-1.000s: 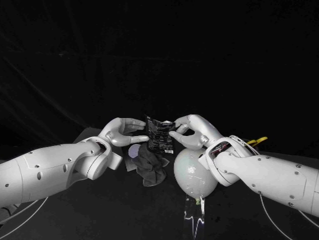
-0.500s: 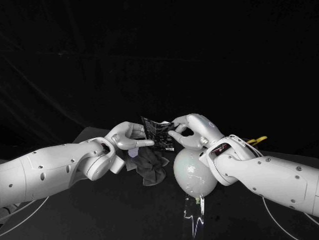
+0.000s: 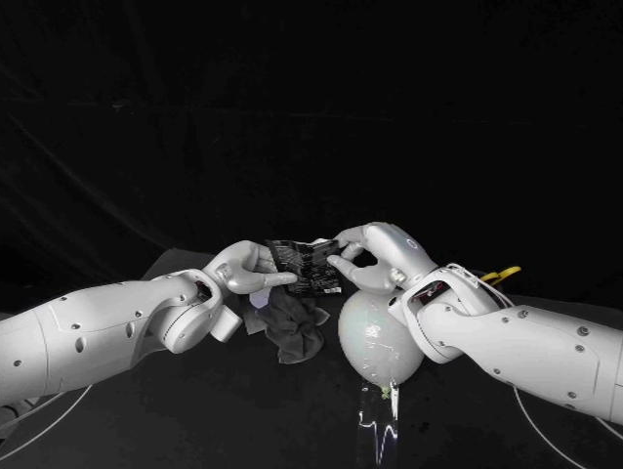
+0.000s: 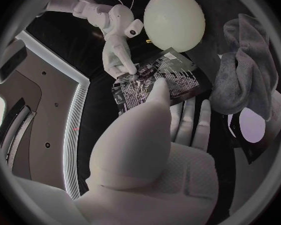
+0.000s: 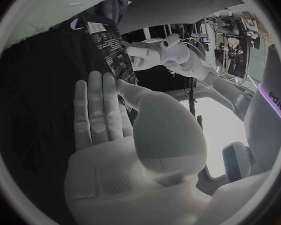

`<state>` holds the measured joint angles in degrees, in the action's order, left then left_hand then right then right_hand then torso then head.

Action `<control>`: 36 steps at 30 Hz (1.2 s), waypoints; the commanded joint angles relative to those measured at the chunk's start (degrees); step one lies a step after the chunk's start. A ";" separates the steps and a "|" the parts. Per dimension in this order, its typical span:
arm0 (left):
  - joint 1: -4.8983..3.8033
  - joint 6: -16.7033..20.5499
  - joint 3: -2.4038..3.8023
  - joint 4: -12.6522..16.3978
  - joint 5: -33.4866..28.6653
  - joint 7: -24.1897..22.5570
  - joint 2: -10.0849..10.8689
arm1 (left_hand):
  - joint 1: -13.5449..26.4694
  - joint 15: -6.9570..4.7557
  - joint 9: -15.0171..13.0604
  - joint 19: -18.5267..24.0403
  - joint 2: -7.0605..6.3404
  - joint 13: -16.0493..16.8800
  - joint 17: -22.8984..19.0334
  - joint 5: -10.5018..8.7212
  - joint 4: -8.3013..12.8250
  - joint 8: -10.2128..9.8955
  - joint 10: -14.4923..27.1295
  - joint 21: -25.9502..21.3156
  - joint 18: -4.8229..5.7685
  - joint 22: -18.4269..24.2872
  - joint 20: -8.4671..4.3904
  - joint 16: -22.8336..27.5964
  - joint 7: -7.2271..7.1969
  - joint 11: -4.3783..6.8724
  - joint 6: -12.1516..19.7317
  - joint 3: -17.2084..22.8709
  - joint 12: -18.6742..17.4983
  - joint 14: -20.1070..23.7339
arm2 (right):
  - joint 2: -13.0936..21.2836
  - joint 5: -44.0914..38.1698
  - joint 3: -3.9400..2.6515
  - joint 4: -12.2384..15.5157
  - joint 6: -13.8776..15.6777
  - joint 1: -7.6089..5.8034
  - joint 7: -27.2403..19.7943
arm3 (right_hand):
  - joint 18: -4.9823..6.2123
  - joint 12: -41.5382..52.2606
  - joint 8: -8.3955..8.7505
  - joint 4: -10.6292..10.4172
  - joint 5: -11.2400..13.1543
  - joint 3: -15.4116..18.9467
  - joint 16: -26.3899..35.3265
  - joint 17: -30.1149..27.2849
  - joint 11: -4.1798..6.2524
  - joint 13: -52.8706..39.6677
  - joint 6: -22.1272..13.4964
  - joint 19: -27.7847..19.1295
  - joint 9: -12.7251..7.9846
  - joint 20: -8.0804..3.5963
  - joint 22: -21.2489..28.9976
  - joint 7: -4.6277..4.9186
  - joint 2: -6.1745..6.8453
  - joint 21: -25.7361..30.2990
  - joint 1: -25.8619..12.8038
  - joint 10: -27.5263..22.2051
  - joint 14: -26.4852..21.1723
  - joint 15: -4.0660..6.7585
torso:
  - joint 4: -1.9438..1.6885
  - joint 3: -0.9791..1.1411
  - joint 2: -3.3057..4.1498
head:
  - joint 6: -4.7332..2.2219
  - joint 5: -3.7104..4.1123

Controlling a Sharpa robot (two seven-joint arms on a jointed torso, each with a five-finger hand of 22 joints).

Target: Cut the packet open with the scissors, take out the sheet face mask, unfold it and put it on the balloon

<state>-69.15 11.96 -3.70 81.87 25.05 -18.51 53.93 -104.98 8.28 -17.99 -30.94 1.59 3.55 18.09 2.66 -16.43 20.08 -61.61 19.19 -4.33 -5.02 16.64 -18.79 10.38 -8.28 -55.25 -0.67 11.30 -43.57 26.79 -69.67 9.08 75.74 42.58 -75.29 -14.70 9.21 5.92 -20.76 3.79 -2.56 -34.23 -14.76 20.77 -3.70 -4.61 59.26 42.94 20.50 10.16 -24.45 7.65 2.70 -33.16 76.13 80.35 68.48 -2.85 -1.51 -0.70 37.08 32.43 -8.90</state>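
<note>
Both hands hold a black printed packet in the air between them, tilted with its top toward my left. My left hand grips its left side, thumb on the face. My right hand pinches its right edge. The packet also appears in the right wrist view, with my left hand beyond it. A pale balloon sits just below my right hand, and in the left wrist view. Yellow scissors handles peek out behind my right forearm.
A crumpled grey sheet lies on the black table under the packet, beside the balloon, and a pale lavender patch lies by the grey sheet. Thin cables trail over the table near the front edge.
The packet has turned from upright to leaning over toward my left. My left hand's fingers have closed in on it; my right hand has kept its pinch.
</note>
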 commanded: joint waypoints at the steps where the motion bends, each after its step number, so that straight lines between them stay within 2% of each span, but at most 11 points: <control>1: -0.04 -1.46 0.06 0.03 -0.72 -1.14 -0.19 | -1.60 -0.26 0.14 -1.61 1.31 0.01 -0.37 0.12 0.11 0.35 -1.59 0.54 -1.05 -0.02 -0.05 0.10 -0.25 0.47 -1.09 1.64 -0.72 -1.20 | 0.00 -1.19 -0.06 0.21 0.57 -0.01 -0.59 | 0.75 -0.24 -0.18 0.19 -0.20 0.00 0.27 0.05 0.06 -0.06 0.05 -0.39 5.09 0.13 -0.03 -0.32 -0.52 -0.15 0.15 0.44 0.40 -0.02 | 0.04 0.02 0.00 | -0.02 -0.16; 7: -0.04 -0.53 0.06 0.12 -0.78 -1.83 -0.22 | -1.06 -0.75 0.09 -2.92 1.93 0.02 -0.99 0.09 -0.14 0.82 -4.06 0.53 -1.65 0.21 -0.07 0.57 -0.66 1.00 -1.74 4.51 -2.10 -3.40 | 0.07 -1.13 -0.06 0.34 0.06 0.00 -0.57 | 0.74 -0.27 -0.19 0.22 -0.20 -0.03 0.31 0.13 0.05 -0.07 0.03 -0.53 5.11 0.14 -0.19 -0.31 -0.52 -0.30 0.07 0.44 0.40 -0.03 | 0.05 0.01 -0.02 | -0.12 -0.28; 15: -0.04 1.88 0.06 0.14 -0.60 -3.58 -0.13 | -0.48 -1.10 -0.07 -4.54 0.72 0.05 -1.73 0.11 -0.10 1.40 -6.01 0.77 -2.51 0.31 -0.13 1.38 -1.02 1.41 -2.05 7.37 -3.49 -5.20 | 0.24 1.69 -0.05 0.12 -0.46 -0.04 -1.54 | 0.48 -1.35 0.36 -0.10 -0.17 -0.48 1.41 0.28 -0.60 0.25 -1.20 -2.03 4.98 0.40 -0.88 0.31 -0.52 -0.69 -0.60 -1.15 -1.00 -0.69 | 0.05 0.00 -0.04 | -0.29 -0.22; 17: -0.03 2.69 0.06 0.15 -0.18 -4.24 -0.12 | -0.31 -1.13 -0.07 -4.79 0.35 0.05 -1.91 0.11 -0.09 1.49 -6.30 0.77 -2.65 0.35 -0.12 1.63 -1.03 1.43 -2.09 8.05 -3.82 -5.45 | 0.27 3.61 -0.05 -0.06 -0.90 -0.08 -2.20 | 0.07 -2.67 1.99 -1.25 -0.68 0.94 2.89 0.09 -2.26 1.00 -4.05 -3.78 4.41 1.14 -0.23 1.79 2.14 0.74 -2.97 -5.74 -3.56 -2.10 | 0.02 0.00 -0.04 | -0.35 -0.21; 18: -0.03 3.02 0.06 0.17 0.05 -4.52 -0.12 | -0.28 -1.13 -0.07 -4.84 0.29 0.06 -1.93 0.11 -0.09 1.50 -6.35 0.77 -2.68 0.36 -0.12 1.66 -1.03 1.43 -2.10 8.17 -3.87 -5.50 | 0.28 4.51 -0.05 -0.14 -1.26 -0.11 -2.44 | 0.06 -2.71 2.13 -1.34 -0.81 1.13 2.96 0.08 -2.40 1.03 -4.27 -3.85 4.35 1.18 -0.18 1.93 2.45 0.83 -3.23 -6.01 -3.69 -2.17 | 0.01 0.00 -0.03 | -0.37 -0.21; 21: -0.03 3.90 0.06 0.25 0.78 -5.27 -0.18 | -0.19 -1.16 -0.06 -5.05 0.04 0.07 -2.03 0.11 -0.07 1.56 -6.55 0.81 -2.80 0.36 -0.14 1.80 -1.04 1.46 -2.15 8.64 -4.07 -5.70 | 0.36 6.91 -0.05 -0.26 -2.41 -0.19 -2.90 | -0.60 -2.62 5.72 -4.06 -0.63 4.10 5.69 -0.71 -5.39 1.26 -9.43 -6.24 2.78 2.45 1.35 4.89 6.62 3.59 -7.76 -13.54 -8.66 -4.52 | 0.01 0.00 -0.01 | -0.43 -0.22; 22: -0.03 4.09 0.06 0.27 0.97 -5.42 -0.20 | -0.19 -1.16 -0.06 -5.05 0.04 0.07 -2.03 0.11 -0.07 1.56 -6.55 0.81 -2.80 0.36 -0.14 1.80 -1.04 1.46 -2.15 8.64 -4.07 -5.70 | 0.39 7.36 -0.04 -0.27 -2.69 -0.21 -2.94 | -0.82 -2.85 6.71 -5.05 -0.13 5.16 6.64 -1.02 -6.18 1.04 -10.48 -7.19 2.33 3.18 2.23 5.64 6.84 5.05 -8.28 -16.15 -10.32 -5.39 | 0.00 0.00 -0.01 | -0.49 -0.20; 24: -0.03 4.61 0.06 0.31 1.51 -5.78 -0.24 | -0.07 -1.17 -0.06 -5.25 -0.20 0.07 -2.14 0.11 -0.08 1.60 -6.74 0.83 -2.90 0.38 -0.14 1.94 -1.06 1.47 -2.19 9.11 -4.27 -5.86 | 0.53 8.62 -0.04 -0.25 -3.57 -0.30 -2.99 | -0.70 -2.42 7.06 -5.44 -0.24 6.07 6.85 -1.09 -6.45 1.00 -10.80 -7.30 2.16 3.36 2.54 5.90 7.57 5.53 -8.72 -16.59 -10.68 -5.55 | -0.01 -0.01 0.00 | -0.57 -0.15; 27: -0.03 5.27 0.07 0.27 2.38 -6.15 -0.33 | 0.02 -1.18 -0.04 -5.36 -0.41 0.07 -2.23 0.11 -0.06 1.64 -6.91 0.81 -2.97 0.41 -0.13 2.09 -1.08 1.49 -2.23 9.62 -4.46 -6.02 | 0.86 10.61 -0.04 -0.26 -5.79 -0.51 -2.54 | -0.43 -2.33 8.82 -7.99 -0.20 9.92 8.40 -1.71 -7.64 0.97 -12.56 -8.14 1.37 4.60 4.20 7.04 8.64 8.05 -10.25 -19.88 -13.34 -6.65 | -0.01 -0.03 0.00 | -0.63 -0.08; 30: -0.03 6.04 0.08 0.01 3.36 -6.46 -0.48 | 0.14 -1.18 -0.03 -5.45 -0.69 0.07 -2.34 0.10 -0.04 1.67 -7.05 0.77 -3.04 0.45 -0.14 2.25 -1.06 1.49 -2.25 10.15 -4.68 -6.15 | 1.31 12.81 -0.04 -0.50 -7.97 -0.85 -2.07 | 0.42 -2.09 10.50 -11.60 -0.15 15.38 9.54 -2.32 -8.47 0.88 -13.77 -8.49 0.62 6.08 6.34 7.92 8.31 11.14 -10.21 -22.66 -15.36 -7.45 | 0.00 -0.04 -0.02 | -0.79 -0.04; 36: -0.05 7.88 0.10 -1.10 5.82 -7.32 -0.86 | 0.37 -1.13 0.06 -5.58 -1.32 0.08 -2.61 0.10 0.01 1.69 -7.34 0.62 -3.25 0.57 -0.14 2.69 -0.97 1.44 -2.25 11.64 -5.22 -6.41 | 3.12 19.03 -0.13 -0.46 -11.16 -2.26 -2.08 | 0.73 -1.33 11.24 -15.10 -0.56 20.74 9.61 -2.63 -8.33 0.84 -13.23 -7.68 0.22 6.27 7.94 8.01 6.61 13.21 -8.72 -22.91 -15.57 -7.58 | -0.01 -0.03 -0.02 | -0.87 0.05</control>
<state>-69.13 17.53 -3.69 80.91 28.22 -23.68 53.24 -104.78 7.07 -17.73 -35.96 0.87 3.57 15.51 2.62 -16.36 21.46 -68.62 19.74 -7.12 -4.50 16.49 -16.41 9.19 -6.97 -57.19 10.79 6.27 -49.47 29.66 -56.29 9.07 75.20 35.64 -77.24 -16.40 8.81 4.35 -9.72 -10.93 -3.09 -14.12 -5.21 18.18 -12.30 -3.69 45.58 34.78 20.77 16.53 -16.67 11.66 9.68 -20.18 67.21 57.40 52.89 -10.43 -1.51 -0.74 37.06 31.60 -8.88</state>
